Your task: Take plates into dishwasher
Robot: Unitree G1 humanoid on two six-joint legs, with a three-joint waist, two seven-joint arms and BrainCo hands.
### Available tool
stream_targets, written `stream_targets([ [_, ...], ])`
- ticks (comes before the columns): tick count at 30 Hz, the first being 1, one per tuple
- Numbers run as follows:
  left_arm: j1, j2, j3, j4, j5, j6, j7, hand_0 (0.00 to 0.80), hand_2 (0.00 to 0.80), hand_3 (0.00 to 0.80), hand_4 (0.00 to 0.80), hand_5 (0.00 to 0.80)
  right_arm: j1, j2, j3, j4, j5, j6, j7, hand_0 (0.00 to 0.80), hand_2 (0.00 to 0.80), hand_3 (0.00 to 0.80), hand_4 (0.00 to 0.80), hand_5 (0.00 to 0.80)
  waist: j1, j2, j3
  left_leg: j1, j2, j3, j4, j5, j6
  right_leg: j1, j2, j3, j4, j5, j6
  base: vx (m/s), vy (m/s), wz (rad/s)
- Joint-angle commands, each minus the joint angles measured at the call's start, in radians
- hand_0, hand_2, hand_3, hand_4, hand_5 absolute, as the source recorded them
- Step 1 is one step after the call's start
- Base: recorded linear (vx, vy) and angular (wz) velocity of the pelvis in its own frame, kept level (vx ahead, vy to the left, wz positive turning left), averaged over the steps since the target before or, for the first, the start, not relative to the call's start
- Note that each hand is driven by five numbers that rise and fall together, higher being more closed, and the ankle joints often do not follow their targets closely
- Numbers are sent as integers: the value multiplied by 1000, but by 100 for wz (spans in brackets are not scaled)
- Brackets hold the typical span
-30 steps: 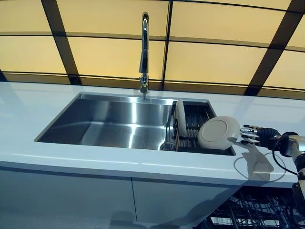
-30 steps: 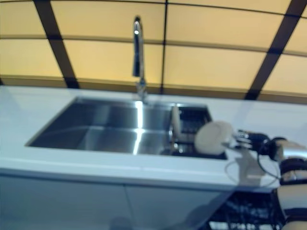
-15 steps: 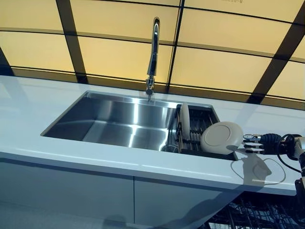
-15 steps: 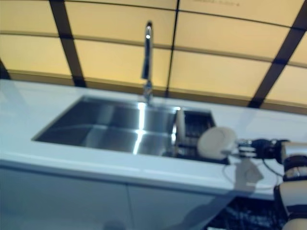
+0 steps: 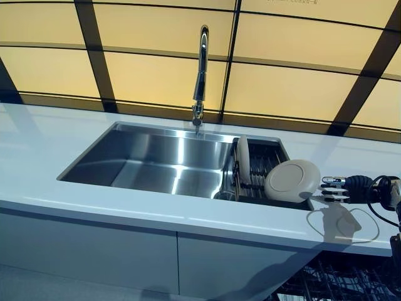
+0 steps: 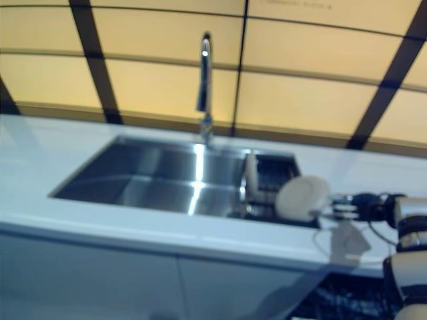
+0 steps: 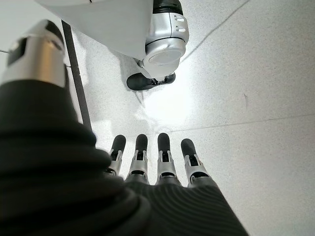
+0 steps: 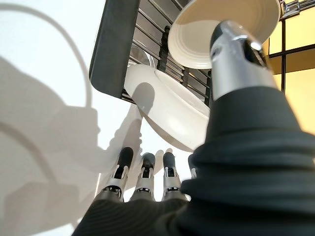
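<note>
Since the earlier frame, right robot hand [image 5: 335,189] has withdrawn slightly rightward; its straight fingers sit just beside the tilted plate [image 5: 292,180]. Plate leans in the sink's rack [image 5: 263,164]. Left robot hand [image 7: 157,162] hangs open over the floor.

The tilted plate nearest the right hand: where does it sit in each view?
Left eye view: tilted plate at the drying rack's right end, just left of the right hand.
Right eye view: same spot, right of centre.
Left wrist view: not in it.
Right wrist view: centre, just past the fingertips.
Shared landmark: the upright plate in the rack.
</note>
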Motion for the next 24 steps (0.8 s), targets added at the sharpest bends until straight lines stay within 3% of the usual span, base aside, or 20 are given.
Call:
stream_targets([
  [1, -51, 27, -59, -4, -16, -24, -8, 0, 0, 0, 0, 0, -42, 12, 153, 119, -26, 48, 0, 0, 0, 0, 0, 0, 25, 3, 90, -57, -53, -33, -26, 61, 54, 39, -12, 19, 6, -33, 16, -51, -10, 3],
  [24, -77, 8, -43, 28, -76, -124, -23, 0, 0, 0, 0, 0, -183, 33, 228, 107, -11, 32, -42, 0, 0, 0, 0, 0, 46, 30, 174, -124, -62, -62, -26, 84, 51, -21, -21, -6, 18, -23, 6, -25, 9, 2],
])
